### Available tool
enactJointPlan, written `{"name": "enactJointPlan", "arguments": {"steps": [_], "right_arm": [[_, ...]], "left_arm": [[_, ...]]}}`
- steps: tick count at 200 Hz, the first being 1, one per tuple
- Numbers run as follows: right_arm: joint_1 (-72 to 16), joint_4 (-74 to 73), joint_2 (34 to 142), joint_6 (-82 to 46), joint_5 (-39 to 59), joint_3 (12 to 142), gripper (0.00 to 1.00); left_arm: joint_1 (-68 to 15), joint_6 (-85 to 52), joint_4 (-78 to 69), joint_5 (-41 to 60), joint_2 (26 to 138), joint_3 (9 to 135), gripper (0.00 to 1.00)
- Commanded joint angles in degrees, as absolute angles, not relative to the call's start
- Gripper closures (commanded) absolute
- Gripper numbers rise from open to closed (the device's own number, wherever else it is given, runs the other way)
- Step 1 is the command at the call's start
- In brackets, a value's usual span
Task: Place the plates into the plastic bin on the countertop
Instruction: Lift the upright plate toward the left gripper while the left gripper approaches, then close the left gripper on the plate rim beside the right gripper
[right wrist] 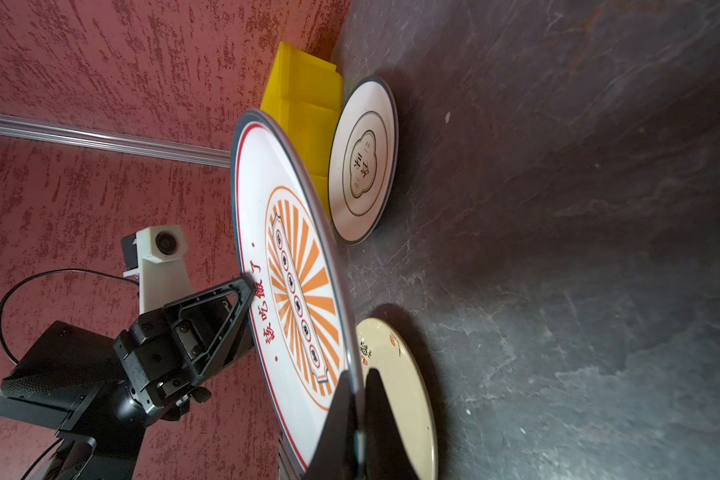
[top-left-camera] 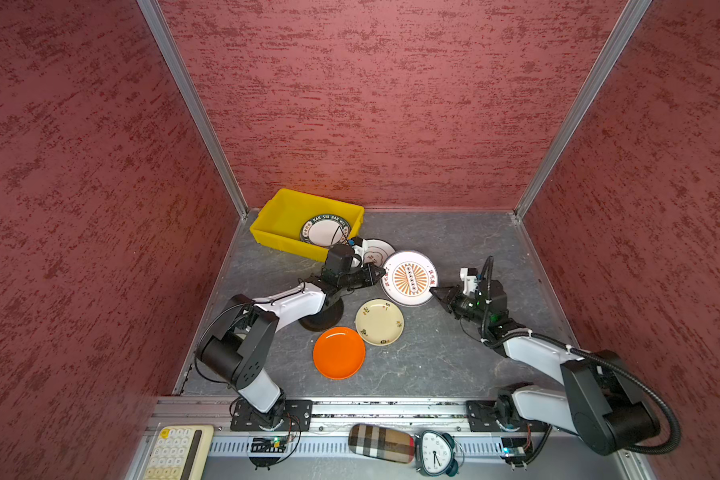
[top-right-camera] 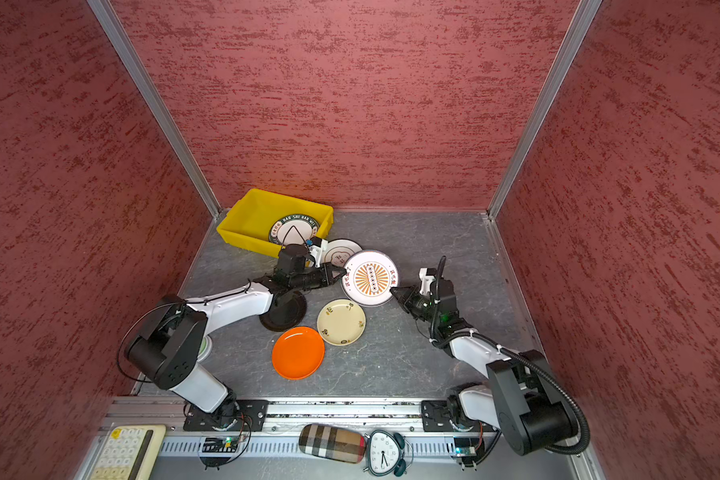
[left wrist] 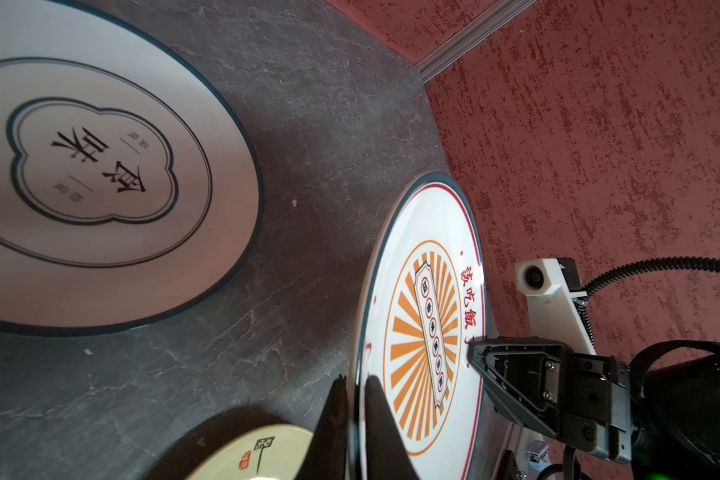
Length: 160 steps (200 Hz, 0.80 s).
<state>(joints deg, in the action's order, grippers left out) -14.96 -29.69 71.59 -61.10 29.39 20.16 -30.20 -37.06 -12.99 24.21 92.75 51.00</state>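
Above countertop (top-left-camera: 454, 249), sunburst plate (top-left-camera: 409, 277) between left claw (top-left-camera: 382, 273), right claw (top-left-camera: 435, 292), both clamping rim

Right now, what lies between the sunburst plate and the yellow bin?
The cloud-outline plate lies flat on the countertop between the sunburst plate and the yellow bin; the right wrist view shows it best.
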Motion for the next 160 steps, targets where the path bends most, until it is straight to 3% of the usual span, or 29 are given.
{"name": "enactJointPlan", "arguments": {"steps": [1,9,66,160], "right_arm": [[-15.45,-32.77,71.39,-61.09,30.40,21.54,1.00],[-15.42,-32.54,71.31,-61.13,30.30,21.57,1.00],[-15.56,-32.06,71.06,-61.01,30.13,21.58,0.87],[-15.73,-30.37,67.70,-61.07,28.47,19.78,0.77]], "left_arm": [[-30.41,-36.58,-14.53,25.67,93.38,51.18,0.95],[-30.33,-36.61,-14.43,25.69,93.29,51.18,1.00],[-29.54,-36.30,-14.33,26.42,92.99,50.62,1.00],[-29.44,-36.39,-14.47,27.07,92.52,50.42,1.00]]}}
